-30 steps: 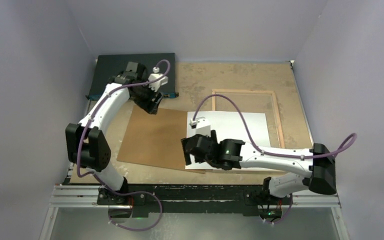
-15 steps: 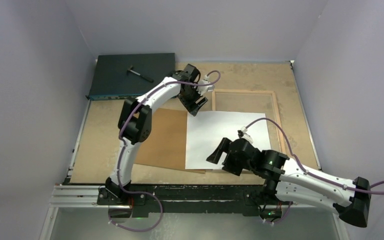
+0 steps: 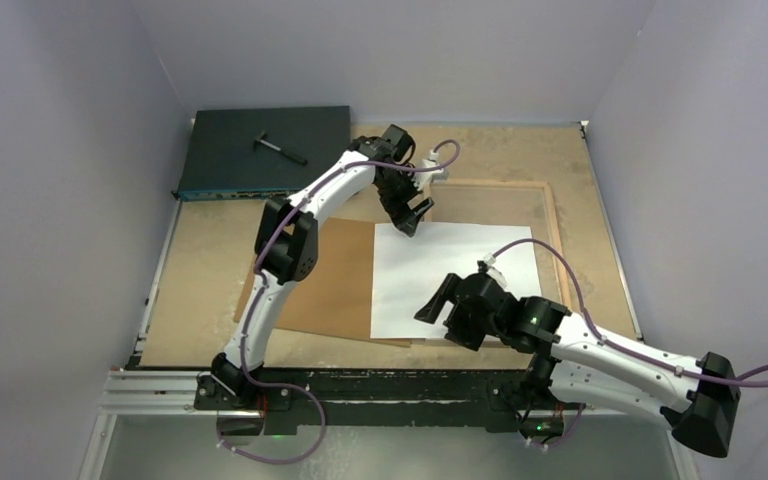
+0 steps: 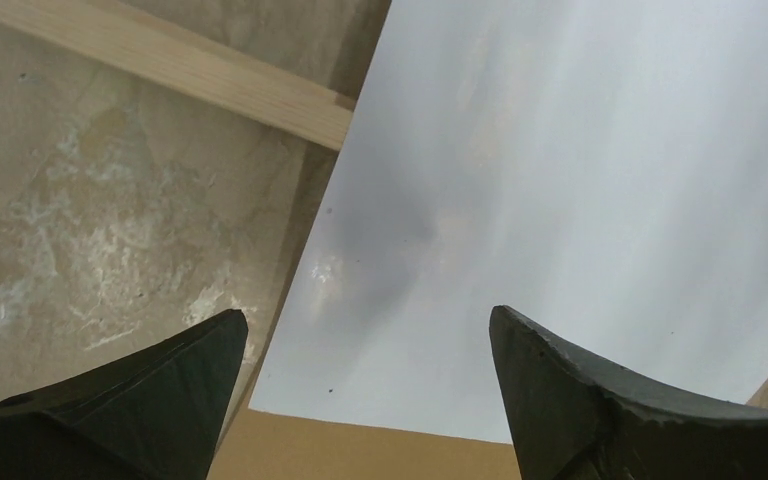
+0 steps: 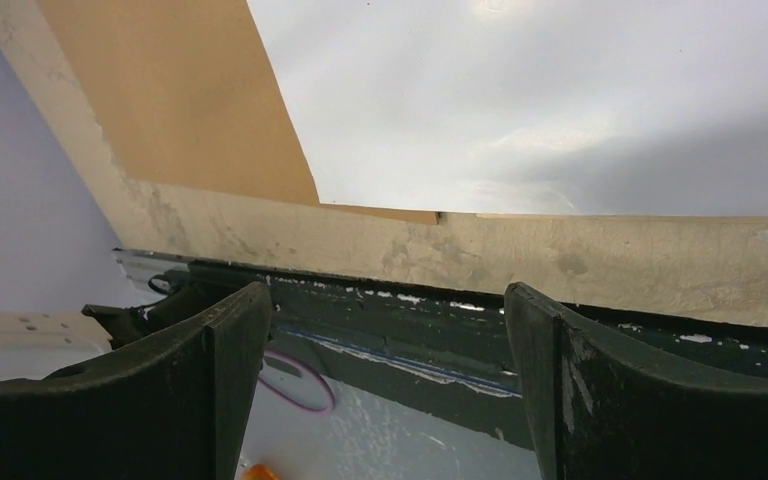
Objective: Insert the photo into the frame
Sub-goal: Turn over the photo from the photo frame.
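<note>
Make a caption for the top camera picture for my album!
Open left gripper and open right gripper hover over the photo, white back up, lying across the frame and brown board.

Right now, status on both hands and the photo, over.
Both hands open, empty: left hand over photo's far left corner, right hand at its near edge. Photo white side up, overlapping frame and backing board, not seated.

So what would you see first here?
The photo, white back up, fills the middle of the table, overlapping a light wood frame on the right and a brown backing board on the left. Over it hang the left gripper, open above its far left corner, and the right gripper, open by its near edge.
</note>
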`<move>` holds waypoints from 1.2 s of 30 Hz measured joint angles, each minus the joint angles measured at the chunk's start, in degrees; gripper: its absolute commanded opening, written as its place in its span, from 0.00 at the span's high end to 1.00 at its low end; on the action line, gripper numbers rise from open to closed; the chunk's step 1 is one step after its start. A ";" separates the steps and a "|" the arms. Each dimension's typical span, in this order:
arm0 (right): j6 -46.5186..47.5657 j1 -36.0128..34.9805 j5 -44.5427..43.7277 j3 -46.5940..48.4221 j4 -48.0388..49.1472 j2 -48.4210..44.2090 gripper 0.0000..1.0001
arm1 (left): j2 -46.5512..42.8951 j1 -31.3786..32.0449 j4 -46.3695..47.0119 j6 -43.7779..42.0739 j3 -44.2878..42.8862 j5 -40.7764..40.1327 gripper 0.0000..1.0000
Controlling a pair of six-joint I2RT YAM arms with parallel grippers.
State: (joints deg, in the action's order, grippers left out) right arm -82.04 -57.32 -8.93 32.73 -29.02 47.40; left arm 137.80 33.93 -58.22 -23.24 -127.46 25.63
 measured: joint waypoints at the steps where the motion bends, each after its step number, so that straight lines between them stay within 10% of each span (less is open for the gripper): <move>1: 0.11 0.09 0.13 0.00 0.07 0.22 0.12 | 0.57 0.02 -0.61 -0.39 -0.92 0.94 0.08; 17: 1.81 0.50 1.27 0.00 2.40 2.54 0.19 | 6.23 0.22 -2.64 -3.69 -4.33 8.70 0.07; 36: 2.21 0.50 2.62 -0.31 3.34 3.32 0.22 | 6.40 0.15 -2.29 -4.92 -3.21 12.33 0.37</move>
State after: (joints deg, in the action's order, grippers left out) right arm -79.83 -56.82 -6.31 32.42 -25.67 50.72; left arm 144.20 34.09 -60.51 -28.16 -130.67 37.95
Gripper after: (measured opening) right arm 0.786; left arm 0.678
